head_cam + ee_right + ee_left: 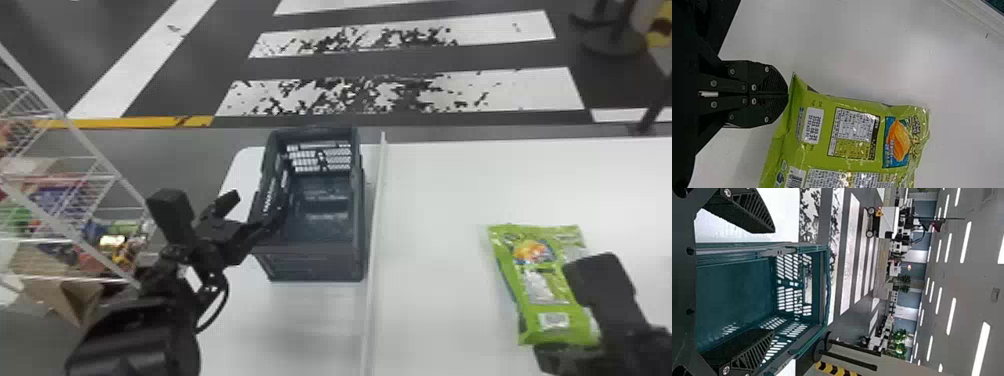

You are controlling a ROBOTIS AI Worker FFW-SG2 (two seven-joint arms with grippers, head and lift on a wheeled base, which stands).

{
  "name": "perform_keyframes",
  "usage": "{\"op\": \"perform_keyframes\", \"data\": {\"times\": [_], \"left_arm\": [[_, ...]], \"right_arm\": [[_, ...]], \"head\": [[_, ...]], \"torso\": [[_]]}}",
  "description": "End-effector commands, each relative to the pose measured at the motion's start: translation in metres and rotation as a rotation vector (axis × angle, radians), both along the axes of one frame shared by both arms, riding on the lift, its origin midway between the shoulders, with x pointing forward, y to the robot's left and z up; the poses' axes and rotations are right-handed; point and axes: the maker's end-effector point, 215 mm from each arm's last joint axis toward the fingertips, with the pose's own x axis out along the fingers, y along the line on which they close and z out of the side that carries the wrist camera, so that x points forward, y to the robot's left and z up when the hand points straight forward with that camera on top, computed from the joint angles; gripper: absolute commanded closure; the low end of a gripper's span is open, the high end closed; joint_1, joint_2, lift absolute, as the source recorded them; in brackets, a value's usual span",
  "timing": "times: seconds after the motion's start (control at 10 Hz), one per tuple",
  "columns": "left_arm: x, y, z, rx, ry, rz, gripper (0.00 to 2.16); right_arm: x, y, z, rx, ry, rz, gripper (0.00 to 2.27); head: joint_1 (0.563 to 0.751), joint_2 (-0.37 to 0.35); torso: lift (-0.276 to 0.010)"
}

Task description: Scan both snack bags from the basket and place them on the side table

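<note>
Distally: snack bag just beyond right gripper, fingers pressed together; basket before left gripper, fingers spread.

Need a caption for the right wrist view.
Right tool, closed, at the edge of a green snack bag, white tabletop behind.

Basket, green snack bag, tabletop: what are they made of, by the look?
Basket: probably molded plastic, fairly smooth; dark walls with regular cut-out slots.
Green snack bag: thin printed film, glossy, possibly foil-lined; creases and bright highlights show, but the lining isn't visible.
Tabletop: smooth, white, softly reflective; laminate or painted board, can't tell which.
</note>
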Motion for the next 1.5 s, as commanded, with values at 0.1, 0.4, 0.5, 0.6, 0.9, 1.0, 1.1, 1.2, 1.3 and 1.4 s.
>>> {"op": "perform_keyframes", "data": {"times": [0.1, 0.4, 0.5, 0.6, 0.9, 1.0, 1.1, 1.2, 1.3, 1.4], "left_arm": [[0.0, 0.001, 0.001, 0.001, -0.001, 0.0, 0.09], [0.0, 0.001, 0.0, 0.002, 0.0, 0.001, 0.09], [0.0, 0.0, 0.001, -0.001, -0.001, -0.001, 0.09], [0.0, 0.0, 0.001, -0.001, -0.001, 0.001, 0.09], [-0.001, 0.002, 0.001, 0.003, -0.003, 0.0, 0.09], [-0.001, 0.002, 0.001, 0.004, -0.003, 0.002, 0.09], [-0.001, 0.002, 0.0, 0.003, -0.001, 0.002, 0.09], [-0.001, 0.002, 0.0, 0.002, -0.002, 0.002, 0.09], [-0.001, 0.002, 0.0, 0.003, -0.001, 0.002, 0.09], [-0.001, 0.003, 0.001, 0.002, -0.002, 0.003, 0.09]], "right_arm": [[0.002, 0.009, 0.001, 0.009, -0.001, 0.012, 2.25], [0.003, 0.012, 0.001, 0.013, -0.002, 0.014, 2.25], [0.004, 0.015, 0.001, 0.017, -0.005, 0.019, 2.25], [0.005, 0.018, 0.001, 0.019, -0.007, 0.024, 2.25], [0.007, 0.021, 0.0, 0.021, -0.009, 0.027, 2.25], [0.007, 0.02, 0.0, 0.017, -0.009, 0.026, 2.25], [0.005, 0.019, 0.0, 0.017, -0.009, 0.025, 2.25], [0.002, 0.024, 0.008, 0.041, -0.02, 0.027, 2.25], [0.005, 0.03, 0.032, 0.105, -0.06, 0.019, 1.88], [0.016, 0.021, 0.056, 0.121, -0.115, -0.006, 0.78]], "head": [[0.695, 0.244], [0.695, 0.256], [0.695, 0.257], [0.695, 0.259], [0.695, 0.267], [0.695, 0.27], [0.695, 0.27], [0.695, 0.269], [0.695, 0.271], [0.695, 0.279]], "torso": [[-0.075], [-0.075], [-0.075], [-0.075], [-0.075], [-0.075], [-0.075], [-0.075], [-0.075], [-0.075]]}}
